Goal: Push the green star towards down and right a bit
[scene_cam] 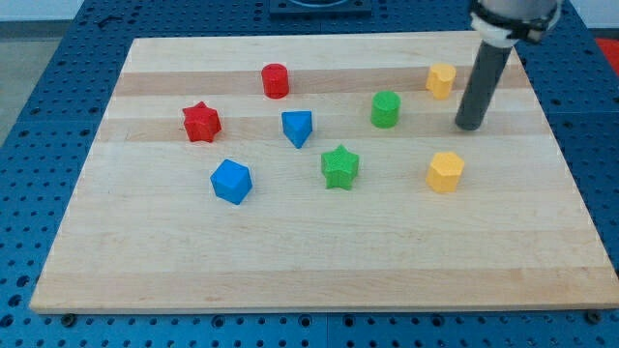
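While my tip [470, 126] hangs well right of the green plastic star block [339, 166] | no pincer, nothing held | contact seemingly none | push remains undone.

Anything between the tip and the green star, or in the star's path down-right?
My tip sits to the upper right of the green star. The green cylinder lies just above the straight line between them, not squarely on it. Down and right of the star the board looks bare; the yellow block is off to its right.
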Robot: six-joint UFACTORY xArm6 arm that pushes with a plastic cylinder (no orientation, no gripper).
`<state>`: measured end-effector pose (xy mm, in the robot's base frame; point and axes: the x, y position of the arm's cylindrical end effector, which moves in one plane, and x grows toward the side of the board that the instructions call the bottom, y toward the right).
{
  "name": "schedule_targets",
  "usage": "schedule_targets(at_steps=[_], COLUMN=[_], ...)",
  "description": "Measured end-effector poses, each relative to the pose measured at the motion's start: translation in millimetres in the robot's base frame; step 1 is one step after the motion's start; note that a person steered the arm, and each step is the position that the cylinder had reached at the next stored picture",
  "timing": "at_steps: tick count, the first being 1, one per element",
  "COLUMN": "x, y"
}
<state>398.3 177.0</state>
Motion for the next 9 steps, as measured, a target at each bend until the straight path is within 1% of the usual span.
schedule_targets(at_steps=[1, 2, 3, 4, 5, 6, 7, 8, 9], x=[9, 1, -2, 3, 7, 20, 44, 53, 73], y=[-48, -86, -104, -152, -180, -172, -166, -170, -167])
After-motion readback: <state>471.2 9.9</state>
